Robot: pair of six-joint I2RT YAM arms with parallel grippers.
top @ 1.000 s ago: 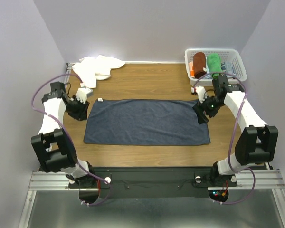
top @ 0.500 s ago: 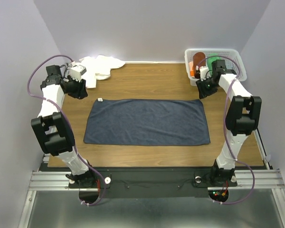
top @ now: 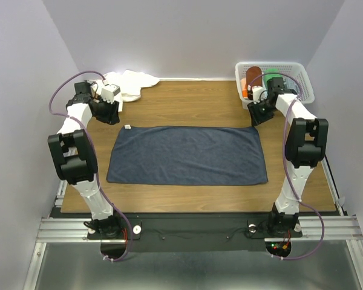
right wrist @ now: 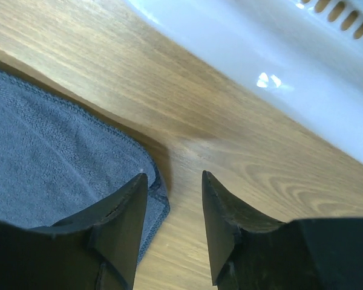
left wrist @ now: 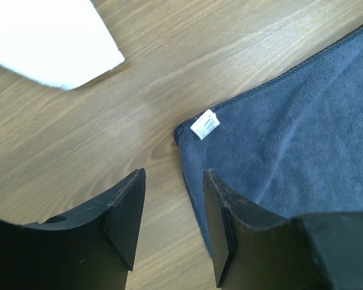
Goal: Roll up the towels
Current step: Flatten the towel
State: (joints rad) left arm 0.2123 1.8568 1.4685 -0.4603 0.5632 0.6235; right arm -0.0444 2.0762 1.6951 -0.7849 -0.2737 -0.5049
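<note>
The dark slate blue-grey towel (top: 187,155) lies spread flat in the middle of the table. Its far-left corner with a white tag (left wrist: 204,125) shows in the left wrist view. My left gripper (top: 111,115) is open and empty, hovering just beyond that corner (left wrist: 172,175). My right gripper (top: 254,116) is open and empty above the towel's far-right corner (right wrist: 151,181). The white towel (top: 124,84) lies crumpled at the far-left of the table; a part of it shows in the left wrist view (left wrist: 48,42).
A white basket (top: 299,78) at the far right holds a rolled rust-brown towel (top: 252,75) and a green towel (top: 271,77). Its wall (right wrist: 260,54) is close beyond my right gripper. Grey walls enclose the table.
Both arms swung from the towel's short sides to its far corners, and both grippers now sit lower and closer to those corners. The towel has not moved.
</note>
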